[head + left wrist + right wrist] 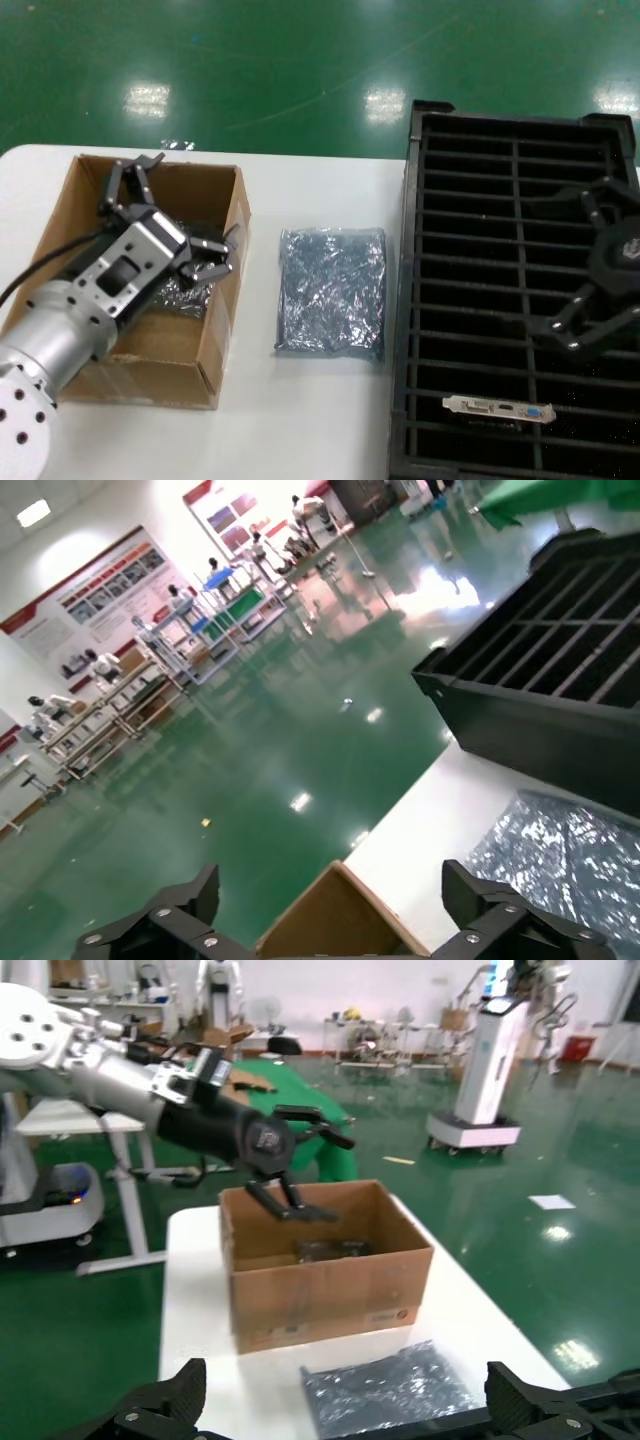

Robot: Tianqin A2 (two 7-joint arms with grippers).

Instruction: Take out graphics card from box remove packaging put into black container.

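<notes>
Your left gripper point(172, 215) hangs with fingers spread wide over the open box point(215, 300), gripping nothing, and your right gripper point(597, 262) hovers just as open over the black container point(413, 300). The graphics card point(499, 409) already sits in a near slot there, while the packaging point(331, 290) lies flat on the white table point(310, 420) between box and container. The right wrist view shows something dark lying inside the box, and the green floor point(480, 1210) with its work benches point(200, 630).
</notes>
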